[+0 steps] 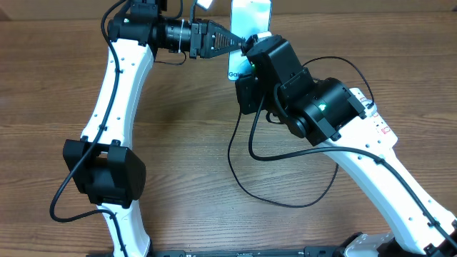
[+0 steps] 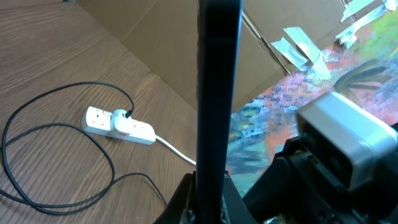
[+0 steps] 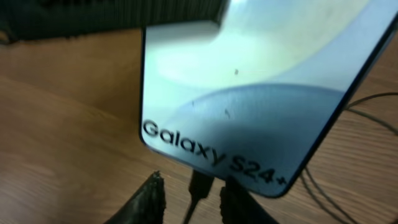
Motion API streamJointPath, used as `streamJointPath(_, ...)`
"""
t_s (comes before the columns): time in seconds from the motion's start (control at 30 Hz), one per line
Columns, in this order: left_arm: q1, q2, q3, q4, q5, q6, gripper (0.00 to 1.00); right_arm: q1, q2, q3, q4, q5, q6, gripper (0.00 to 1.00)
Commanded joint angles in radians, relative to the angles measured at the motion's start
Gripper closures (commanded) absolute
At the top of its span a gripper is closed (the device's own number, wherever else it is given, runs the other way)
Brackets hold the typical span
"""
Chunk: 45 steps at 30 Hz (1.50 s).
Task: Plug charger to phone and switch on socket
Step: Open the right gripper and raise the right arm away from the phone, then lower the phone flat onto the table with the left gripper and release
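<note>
My left gripper is shut on the phone and holds it up on edge at the far middle of the table. In the left wrist view the phone is a dark edge-on bar rising from my jaws. In the right wrist view its screen reads "Galaxy S24+". The charger's black connector tip sits at the phone's bottom edge, between the spread fingers of my open right gripper, which do not touch it. The socket, a white strip, lies on the table with the charger cable looping from it.
The black cable loops over the wood table below my right arm. A thick white cord runs from the strip. Cardboard walls stand behind the table. My right wrist hides its own fingers in the overhead view.
</note>
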Motion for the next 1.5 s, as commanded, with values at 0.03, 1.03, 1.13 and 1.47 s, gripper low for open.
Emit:
streamJointPath(0.03, -0.002, -0.021, 0.023, 0.002, 0.003, 0.004, 0.96, 0.002, -0.006, 0.021, -0.064, 0.006, 0.0, 0.59)
streamJointPath(1.03, -0.01, -0.02, -0.064, -0.331, -0.724, -0.195, 0.96, -0.356, -0.069, 0.023, -0.123, 0.006, 0.133, 0.0)
streamJointPath(1.13, -0.011, -0.02, -0.121, -0.296, -0.722, -0.196, 0.96, -0.397, -0.069, 0.023, -0.129, 0.007, 0.133, 0.0)
streamJointPath(1.47, -0.014, -0.014, -0.251, -0.174, -0.689, -0.243, 0.96, -0.439, -0.069, 0.021, -0.133, 0.007, 0.133, 0.0)
